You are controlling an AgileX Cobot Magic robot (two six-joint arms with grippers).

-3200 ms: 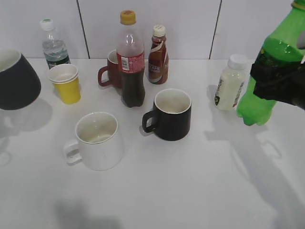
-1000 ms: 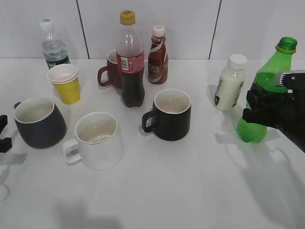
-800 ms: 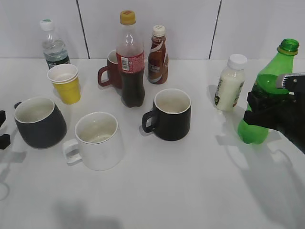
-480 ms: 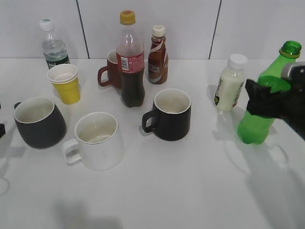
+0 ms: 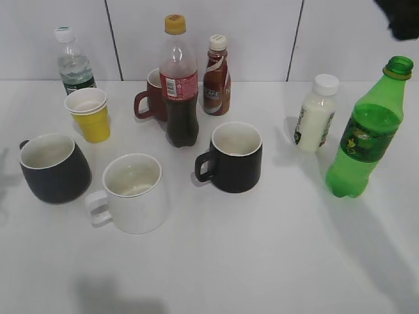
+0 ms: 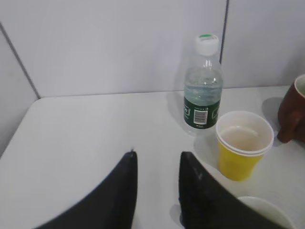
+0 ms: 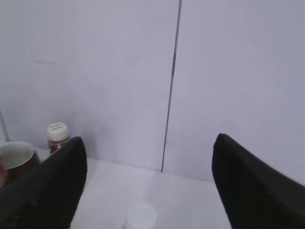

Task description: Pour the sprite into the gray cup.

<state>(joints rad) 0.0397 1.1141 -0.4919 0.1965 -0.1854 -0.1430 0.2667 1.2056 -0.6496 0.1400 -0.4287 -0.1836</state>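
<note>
The tall translucent green plastic bottle with the dark green-and-yellow label (image 5: 364,132) has been released: half a second ago it was pinched by the right tool, and now it is left standing upright on the white tabletop (image 5: 262,248), uncapped, well below that tool. The right tool (image 7: 150,183) is seen with its two fingers spread wide and nothing between them; in the exterior view only a dark scrap of the arm shows at the top right corner. Ahead of and below it lies the small white-capped milky bottle (image 5: 314,113).

The dark charcoal-gray mug with the white inside (image 5: 54,167) has likewise been set down (it was held aloft a few seconds earlier) and now stands apart from the left tool (image 6: 156,164), whose fingers are parted narrowly around empty air. Beyond that tool stand the clear water bottle with the green label (image 6: 203,89) and the yellow paper cup (image 6: 243,150).

Bottle and mug are well apart, and neither is gripped. The arms appear to be retreating, so the pour is judged finished, though no liquid in the mug can be made out.
</note>
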